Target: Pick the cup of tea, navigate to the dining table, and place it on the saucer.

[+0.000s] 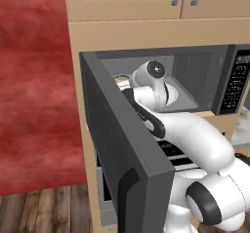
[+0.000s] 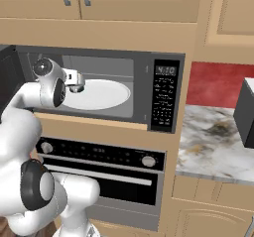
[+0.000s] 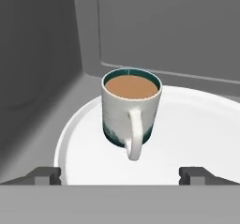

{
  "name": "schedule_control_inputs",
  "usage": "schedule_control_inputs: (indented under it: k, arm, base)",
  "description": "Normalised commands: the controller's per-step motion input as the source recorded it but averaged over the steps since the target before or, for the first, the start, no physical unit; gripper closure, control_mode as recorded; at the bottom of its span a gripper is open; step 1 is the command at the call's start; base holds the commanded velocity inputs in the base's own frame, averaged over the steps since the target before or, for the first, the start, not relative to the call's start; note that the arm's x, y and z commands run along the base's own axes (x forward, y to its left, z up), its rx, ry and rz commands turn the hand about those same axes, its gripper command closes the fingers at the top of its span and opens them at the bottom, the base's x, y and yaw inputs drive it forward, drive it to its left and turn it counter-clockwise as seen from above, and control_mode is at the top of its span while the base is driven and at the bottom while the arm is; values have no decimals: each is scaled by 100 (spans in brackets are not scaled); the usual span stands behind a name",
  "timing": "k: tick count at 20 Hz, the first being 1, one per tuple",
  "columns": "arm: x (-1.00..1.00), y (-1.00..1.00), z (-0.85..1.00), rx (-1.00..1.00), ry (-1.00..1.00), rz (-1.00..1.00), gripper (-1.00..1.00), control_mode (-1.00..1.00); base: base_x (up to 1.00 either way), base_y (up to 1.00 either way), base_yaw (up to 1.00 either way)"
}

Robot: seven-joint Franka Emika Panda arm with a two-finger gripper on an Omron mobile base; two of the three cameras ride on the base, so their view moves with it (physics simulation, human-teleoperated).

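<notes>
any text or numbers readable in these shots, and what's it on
"4:10", roughly: the small display atop the microwave control panel; blurred, so the digits are uncertain.
Keypad buttons below it on the panel: too small to read.
Oven panel markings by the knobs: too blurred to read.
Cup of tea: no lettering visible.

White rounded arm (image 1: 195, 139), dark joints

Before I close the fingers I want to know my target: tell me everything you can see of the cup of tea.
The cup of tea is a small white mug with a dark teal rim and a teal-green band at its foot, filled nearly to the brim with light brown tea. It stands upright on the white round turntable plate inside the open microwave, towards its left side, handle turned to the hand camera. Nothing else touches it; the gripper is open just short of it.
</notes>
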Motion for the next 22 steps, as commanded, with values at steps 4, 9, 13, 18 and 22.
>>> schedule_control_inputs:
  k: [4, 9, 13, 18, 22]
  arm:
    - [20, -8, -27, 0, 2, 0, -100, -100]
    - [13, 0, -6, 0, 1, 0, -100, -100]
    - [24, 0, 0, 0, 2, -1, -100, -100]
    - [25, -11, -5, 3, 6, -5, -100, -100]
    - [15, -20, -4, 3, 5, -1, -100, -100]
  base:
    - [0, 0, 0]
    - [0, 0, 0]
    - [0, 0, 0]
    - [0, 0, 0]
    - [0, 0, 0]
